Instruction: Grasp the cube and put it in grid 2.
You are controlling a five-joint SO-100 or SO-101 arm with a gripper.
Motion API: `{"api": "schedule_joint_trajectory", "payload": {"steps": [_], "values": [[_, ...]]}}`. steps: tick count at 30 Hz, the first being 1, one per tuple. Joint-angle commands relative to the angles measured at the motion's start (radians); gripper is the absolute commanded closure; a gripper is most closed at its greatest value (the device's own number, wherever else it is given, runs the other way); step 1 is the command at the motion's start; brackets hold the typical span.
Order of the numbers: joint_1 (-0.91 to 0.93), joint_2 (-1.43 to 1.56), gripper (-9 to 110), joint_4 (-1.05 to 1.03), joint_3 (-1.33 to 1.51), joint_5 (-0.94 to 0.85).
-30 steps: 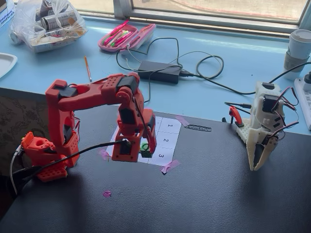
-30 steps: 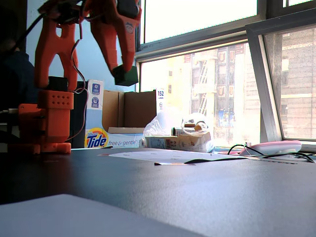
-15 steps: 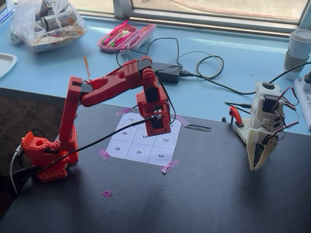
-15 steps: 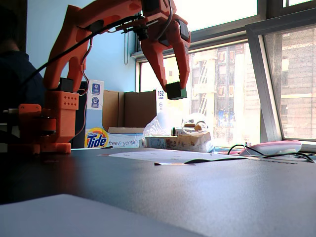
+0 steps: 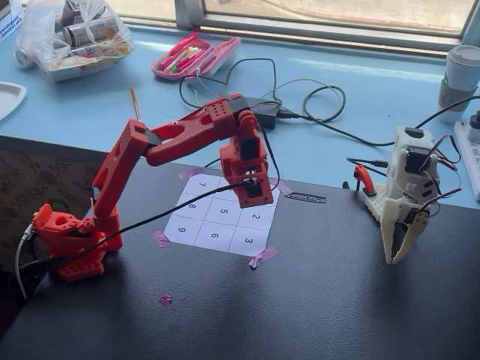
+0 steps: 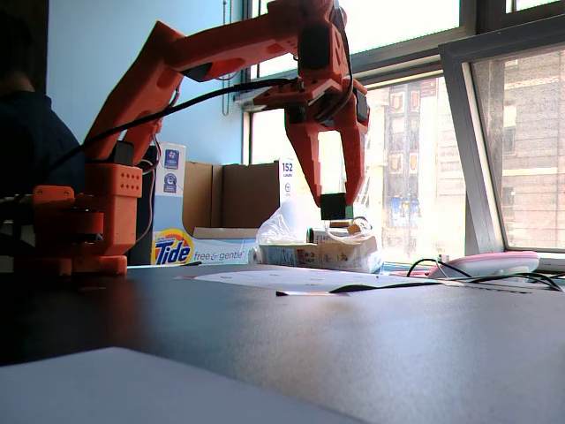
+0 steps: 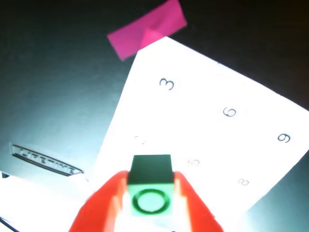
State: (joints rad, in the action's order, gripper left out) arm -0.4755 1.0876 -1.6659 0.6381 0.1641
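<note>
The orange-red arm reaches over the numbered paper sheet (image 5: pixel 206 229). Its gripper (image 5: pixel 253 199) is shut on the cube (image 7: pixel 150 191), which is green with a dark ring on the face toward the wrist camera. Red fingers (image 7: pixel 108 203) press both its sides. In the low fixed view the cube (image 6: pixel 335 206) hangs above the table, clear of the sheet (image 6: pixel 265 277). Grid 2 (image 5: pixel 256 217) lies just in front of the gripper in the high fixed view. In the wrist view its faint digit (image 7: pixel 139 140) shows just above the cube. The arm hides the cube in the high fixed view.
A white second arm (image 5: pixel 405 199) stands at the right of the black table. Pink tape (image 5: pixel 262 256) holds the sheet's corners. On the blue ledge behind lie a power adapter (image 5: pixel 247 111) with cables, a pink pencil case (image 5: pixel 196 57) and a plastic bag (image 5: pixel 71 34).
The arm has carried the cube from above the sheet's near side, by cells 3 and 6, toward the far right side near cells 1 and 2. The cube has come down lower.
</note>
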Motion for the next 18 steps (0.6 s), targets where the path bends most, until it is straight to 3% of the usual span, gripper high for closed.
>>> {"api": "schedule_joint_trajectory", "payload": {"steps": [1,18], "values": [[0.003,-0.014,101,0.015,-0.064,0.006],[-0.025,-0.152,101,0.049,-0.103,0.017]]}}
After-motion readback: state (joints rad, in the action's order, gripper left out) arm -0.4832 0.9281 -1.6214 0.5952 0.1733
